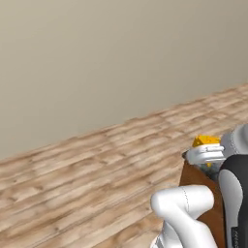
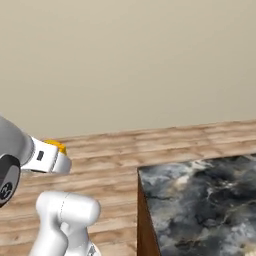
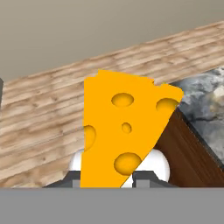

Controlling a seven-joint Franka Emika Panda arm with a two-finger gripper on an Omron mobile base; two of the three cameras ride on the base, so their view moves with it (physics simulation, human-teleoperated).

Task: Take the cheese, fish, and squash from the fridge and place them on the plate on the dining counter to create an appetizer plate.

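My gripper (image 3: 114,177) holds the cheese (image 3: 122,131) clamped, aloft beside the dining counter (image 2: 200,200) corner; carrying step underway, next I judge: reach the plate and set it down.

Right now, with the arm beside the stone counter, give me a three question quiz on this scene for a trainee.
1. True or false: the pincer is shut on the cheese.
2. What lies under the dining counter? A tile, B wooden floor, C carpet.
3. Fill in: the counter's top is marbled stone, its base is brown ____.

Key: 1 true. 2 B. 3 wood.
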